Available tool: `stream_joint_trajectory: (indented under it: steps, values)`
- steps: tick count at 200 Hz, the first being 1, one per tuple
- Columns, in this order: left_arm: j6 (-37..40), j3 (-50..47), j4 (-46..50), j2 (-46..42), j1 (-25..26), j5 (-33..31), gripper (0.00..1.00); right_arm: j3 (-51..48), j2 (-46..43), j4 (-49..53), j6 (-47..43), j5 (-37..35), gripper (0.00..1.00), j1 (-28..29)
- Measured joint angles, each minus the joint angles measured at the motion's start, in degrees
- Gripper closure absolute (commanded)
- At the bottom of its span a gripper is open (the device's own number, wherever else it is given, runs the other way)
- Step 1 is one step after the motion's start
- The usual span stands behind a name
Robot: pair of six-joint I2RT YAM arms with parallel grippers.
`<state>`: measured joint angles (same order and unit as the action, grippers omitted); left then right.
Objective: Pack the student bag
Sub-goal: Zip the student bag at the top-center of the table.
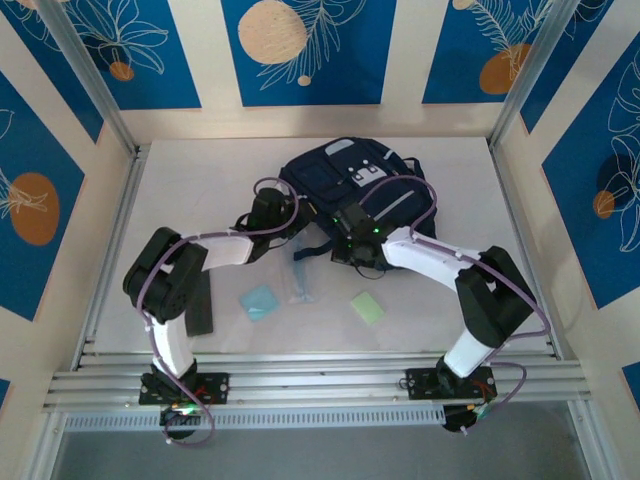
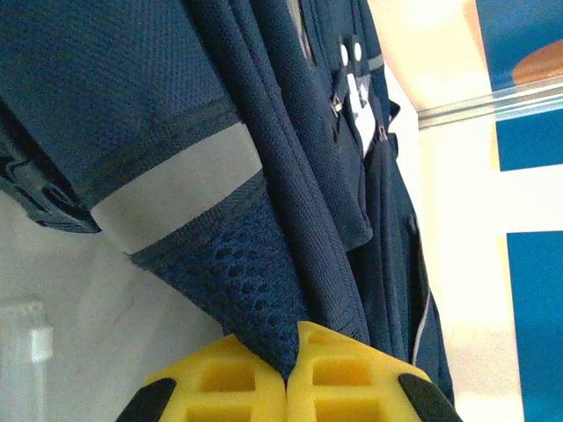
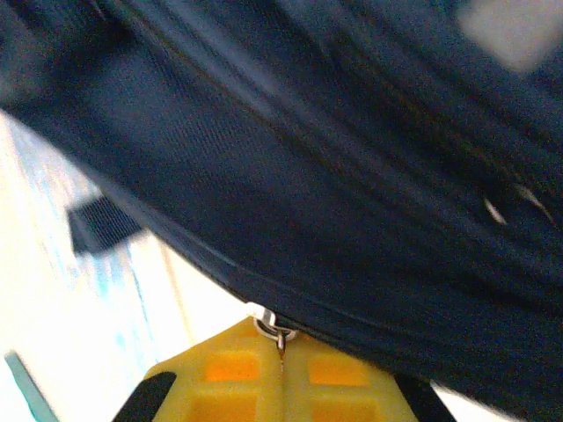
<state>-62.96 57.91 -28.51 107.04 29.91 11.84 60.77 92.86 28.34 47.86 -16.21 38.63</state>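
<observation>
One student bag (image 1: 345, 175) lies at the middle of the white table (image 1: 200, 190), towards its far side, with its pale front patch turned up. Both of the two arms reach in to its near edge. The left gripper (image 2: 288, 374) has its two yellow fingers pressed together, pinching a fold of the bag's navy mesh fabric just below a light-grey stripe. The right gripper (image 3: 281, 352) is likewise clamped closed, its fingers meeting on one small metal zipper pull (image 3: 274, 327) at the bag's dark seam. Four loose things lie on the table nearer the arm bases, all apart from the bag: one light blue square pad (image 1: 260, 300), one clear plastic packet (image 1: 298, 283) just beside it, one pale green square pad (image 1: 367, 307) to the right, and one flat black bar (image 1: 200, 303) by the left arm.
</observation>
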Motion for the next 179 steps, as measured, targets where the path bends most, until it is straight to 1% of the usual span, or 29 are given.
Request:
stream_joint_trajectory:
  steps: [37,74,77,90,96,104,119,128,148,163,179]
  values:
    - [2.4,2.8,1.5,2.0,-0.9,1.5,1.00,-0.2,-1.8,6.4,-4.9,3.8,1.00,-1.9]
    - [5.9,9.9,5.6,5.9,-2.6,4.6,1.00,-0.2,-4.5,12.2,-11.0,7.8,1.00,-6.8]
    - [6.3,11.1,6.2,6.5,-2.8,5.1,0.96,-0.2,-4.6,12.3,-11.3,8.2,1.00,-7.1]
    - [7.3,14.3,7.9,8.2,-3.3,6.6,0.63,-0.1,-4.9,12.3,-12.5,10.5,1.00,-8.4]
    - [7.6,15.1,8.2,8.6,-3.4,7.0,0.50,-0.1,-4.9,12.2,-12.9,12.0,1.00,-8.9]
    - [7.8,15.5,8.4,8.7,-3.7,7.8,0.36,-0.1,-4.9,12.0,-12.9,13.8,1.00,-9.4]
    - [8.0,15.0,8.4,8.3,-3.8,9.0,0.20,-0.1,-4.7,11.3,-12.9,18.0,1.00,-10.0]
    - [7.3,12.9,7.6,7.2,-3.6,9.3,0.17,0.0,-4.4,10.4,-12.6,20.3,1.00,-10.2]
    - [6.0,5.0,6.2,2.5,-2.5,9.9,0.17,1.1,-2.3,8.7,-11.4,25.0,1.00,-10.3]
    - [4.3,0.3,5.1,-0.2,-0.4,10.3,0.18,3.1,-0.3,7.7,-10.8,27.7,1.00,-10.3]
    - [2.5,-1.9,3.8,-0.8,2.1,10.7,0.20,4.8,1.1,6.2,-9.9,30.1,1.00,-10.3]
